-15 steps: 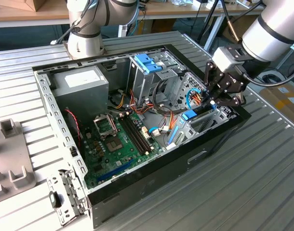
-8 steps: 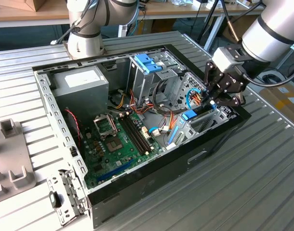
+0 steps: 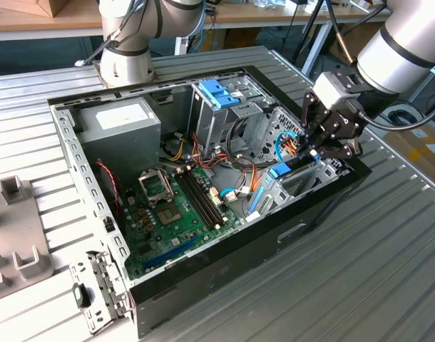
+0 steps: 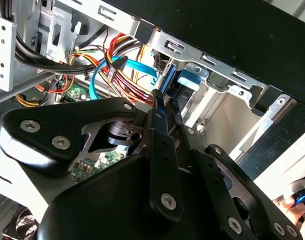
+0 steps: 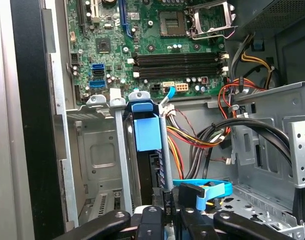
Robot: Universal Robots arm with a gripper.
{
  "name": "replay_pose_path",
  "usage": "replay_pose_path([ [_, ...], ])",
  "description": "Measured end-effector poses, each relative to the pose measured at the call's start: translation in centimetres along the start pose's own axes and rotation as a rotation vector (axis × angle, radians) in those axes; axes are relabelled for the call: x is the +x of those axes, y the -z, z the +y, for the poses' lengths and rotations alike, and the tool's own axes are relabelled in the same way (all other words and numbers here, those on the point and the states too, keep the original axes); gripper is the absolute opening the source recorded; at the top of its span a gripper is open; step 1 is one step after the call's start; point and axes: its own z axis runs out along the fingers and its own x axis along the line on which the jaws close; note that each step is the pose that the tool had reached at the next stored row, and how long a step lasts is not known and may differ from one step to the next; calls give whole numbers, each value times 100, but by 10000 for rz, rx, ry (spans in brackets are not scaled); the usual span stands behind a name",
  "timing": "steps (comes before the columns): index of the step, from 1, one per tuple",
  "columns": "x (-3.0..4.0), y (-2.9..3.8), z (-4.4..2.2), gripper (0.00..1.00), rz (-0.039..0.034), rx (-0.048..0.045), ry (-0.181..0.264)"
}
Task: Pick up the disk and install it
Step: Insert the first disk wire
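The disk stands on edge in a metal bay at the end of the open computer case on the exterior view's right. Its light blue frame tops the slot, with the dark body running down toward my fingers. The frame's blue end lies just past my fingertips. My gripper hangs over the disk's outer end. Its black fingers sit close together, shut, right beside the disk's edge, with the gripper reaching into the bay. Contact with the disk is hidden.
A blue flat cable and bundled wires crowd the space by my fingers. The motherboard, a grey power-supply box and a metal cage with a blue handle occupy the case. A hand shows outside it.
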Motion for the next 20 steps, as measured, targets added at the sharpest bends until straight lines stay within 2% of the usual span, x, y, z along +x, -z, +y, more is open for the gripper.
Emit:
replay_pose_path([
  [20,3,-15,-1,18,9,-28,177],
])
